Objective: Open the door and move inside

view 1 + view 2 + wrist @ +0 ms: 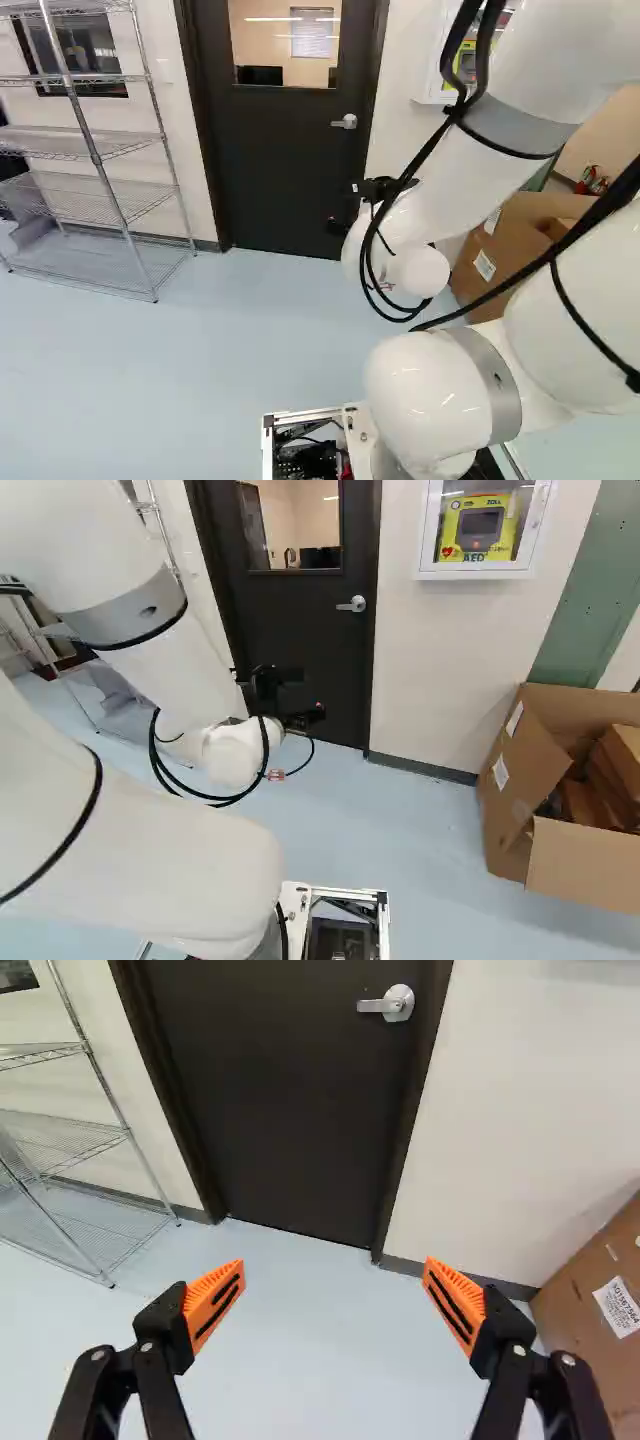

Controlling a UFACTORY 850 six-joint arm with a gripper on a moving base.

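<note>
On pale floor [430,830] near the closed door [315,635], an open box [515,780] holds brown cardboard [620,765]; the hand [309,694] is spread wide.

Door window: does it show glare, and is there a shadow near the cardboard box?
Left base view: bright streaks on the door window; right base view: a short streak near its top; wrist view: window out of view, soft shadow on the wall beside the cardboard box.

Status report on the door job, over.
Gripper open and empty, short of the door. Door shut, lever handle untouched. Wire shelf and cardboard box off to either side of the doorway.
</note>
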